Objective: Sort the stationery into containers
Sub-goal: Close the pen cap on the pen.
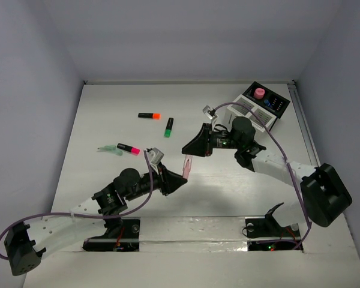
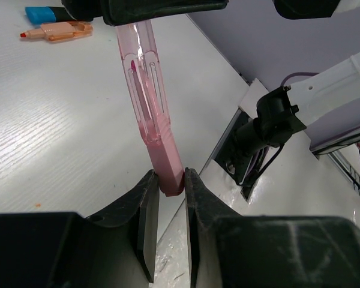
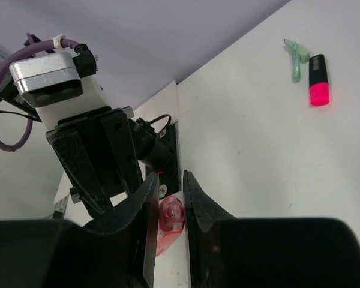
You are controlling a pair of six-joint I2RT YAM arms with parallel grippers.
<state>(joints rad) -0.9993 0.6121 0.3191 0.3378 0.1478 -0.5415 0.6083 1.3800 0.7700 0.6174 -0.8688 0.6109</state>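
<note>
Left wrist | pink pen (image 2: 149, 102) | left jaws clenched on one end, right jaws on other

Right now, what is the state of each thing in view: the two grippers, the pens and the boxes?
Left gripper: shut on one end of the pink pen.
Right gripper: shut on its other end.
Pink pen: held between both grippers.
Orange-capped highlighter: capped, lying on the table.
Green-capped highlighter: capped, lying flat.
Pink-capped highlighter: capped, lying beside a pale green piece.
Boxes: upright, a pink item in or on them.
</note>
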